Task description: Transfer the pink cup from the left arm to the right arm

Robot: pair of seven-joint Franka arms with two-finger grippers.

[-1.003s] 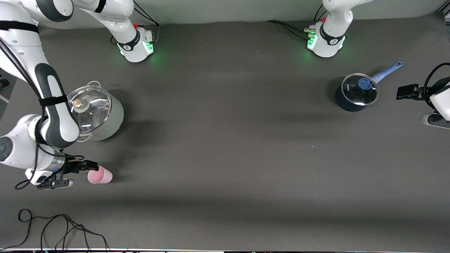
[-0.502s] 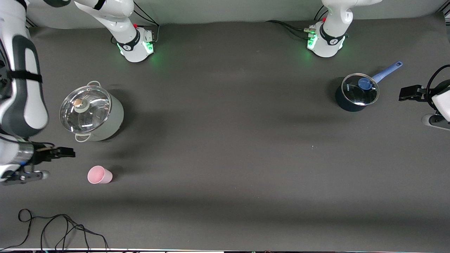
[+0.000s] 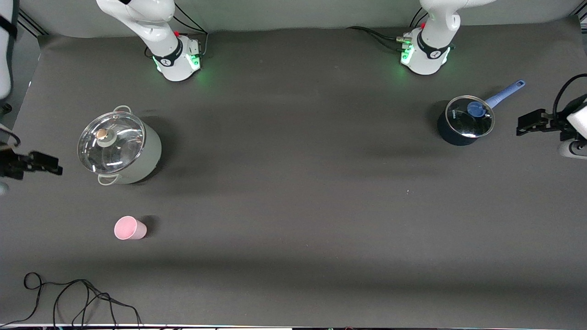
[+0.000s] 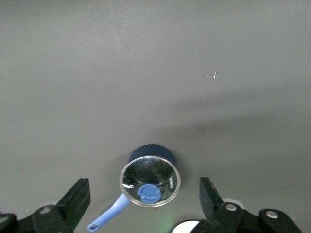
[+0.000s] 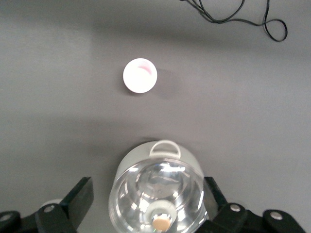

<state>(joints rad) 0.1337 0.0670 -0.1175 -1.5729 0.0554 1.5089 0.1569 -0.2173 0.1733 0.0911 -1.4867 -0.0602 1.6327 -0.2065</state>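
Observation:
The pink cup [image 3: 130, 228] stands upright on the dark table, toward the right arm's end and nearer to the front camera than the big lidded pot. It also shows in the right wrist view as the pink cup [image 5: 140, 75], apart from the fingers. My right gripper [image 3: 28, 164] hangs open and empty over the table's edge at its own end, well away from the cup. In its wrist view the right gripper [image 5: 147, 193] has jaws spread wide above the pot. My left gripper [image 3: 534, 123] is open and empty near the blue saucepan; the left gripper [image 4: 144, 194] holds nothing.
A pale pot with a glass lid [image 3: 120, 149] stands beside the right gripper. A small blue saucepan with a lid and a blue handle [image 3: 465, 120] sits toward the left arm's end. A black cable [image 3: 69, 298] lies at the table's near edge.
The right gripper has drawn back from beside the pink cup toward its own end of the table, leaving the cup standing where it was. The left gripper has barely moved.

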